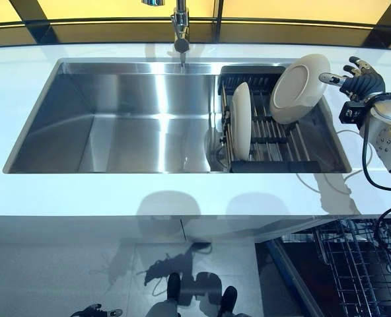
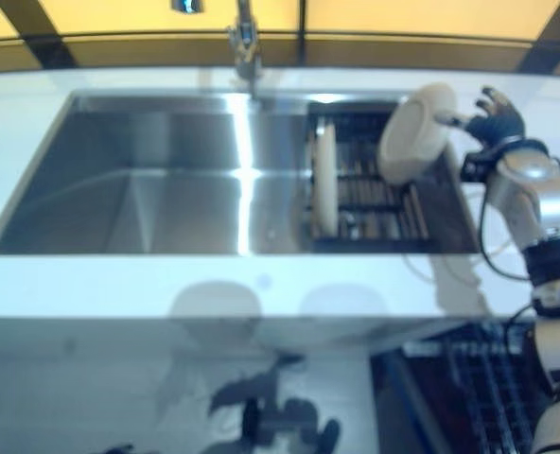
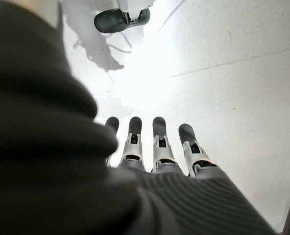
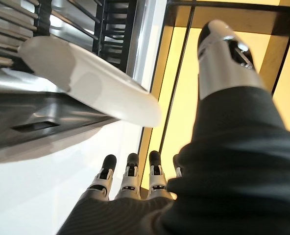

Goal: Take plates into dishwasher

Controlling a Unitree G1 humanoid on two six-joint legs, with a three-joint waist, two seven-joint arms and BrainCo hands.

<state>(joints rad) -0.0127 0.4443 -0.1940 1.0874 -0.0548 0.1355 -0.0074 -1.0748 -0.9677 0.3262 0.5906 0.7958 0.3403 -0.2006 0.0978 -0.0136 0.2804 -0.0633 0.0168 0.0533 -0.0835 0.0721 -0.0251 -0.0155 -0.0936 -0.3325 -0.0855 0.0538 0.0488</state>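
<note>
Two cream plates are in the black dish rack (image 1: 276, 135) at the right end of the sink. One plate (image 1: 241, 129) stands upright on edge in the rack's left slots. The other plate (image 1: 300, 88) is tilted up over the rack's far right corner. My right hand (image 1: 362, 80) is just right of that plate with straight, spread fingers; its thumb tip reaches the rim. In the right wrist view the plate (image 4: 86, 83) lies beyond the straight fingers (image 4: 130, 178), which do not curl round it. My left hand (image 3: 159, 147) hangs low over the floor, fingers straight, holding nothing.
The steel sink (image 1: 116, 132) is set into a white counter, with a faucet (image 1: 180, 30) at its back edge. Below the counter at lower right, the dishwasher's wire basket (image 1: 357, 264) is pulled out. Grey floor lies in front of the counter.
</note>
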